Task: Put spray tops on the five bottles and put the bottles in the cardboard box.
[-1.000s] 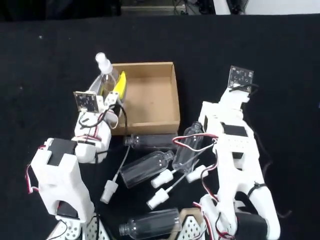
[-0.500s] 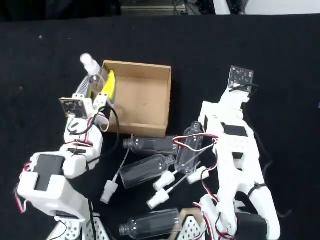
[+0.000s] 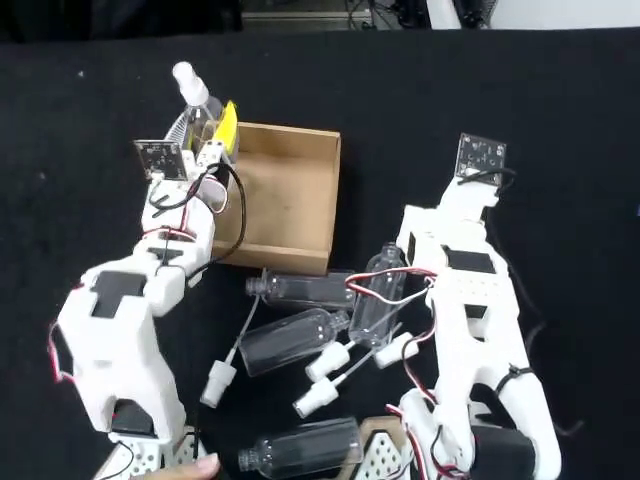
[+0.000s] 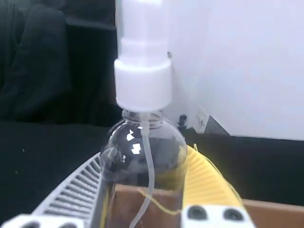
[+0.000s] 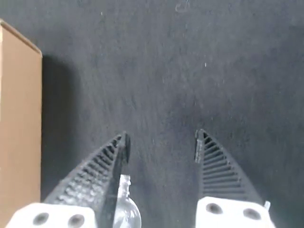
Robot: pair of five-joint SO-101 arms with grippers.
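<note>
Bottle [image 4: 142, 156] with spray top [image 4: 142, 61]: we are clamping it in our left hand [image 3: 205, 125] at the cardboard box's [image 3: 290, 200] far left corner. Right hand [image 5: 161, 142]: we are holding it partly open above the table [image 5: 190, 57].

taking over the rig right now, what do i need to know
Left gripper: shut on a capped bottle, held by the cardboard box at its far left corner, not inside.
Right gripper: open, holding nothing, right of the box.
Done: one bottle capped; none boxed yet.
Left: box it, then cap and box the four bare bottles with the loose spray tops beside them.
</note>
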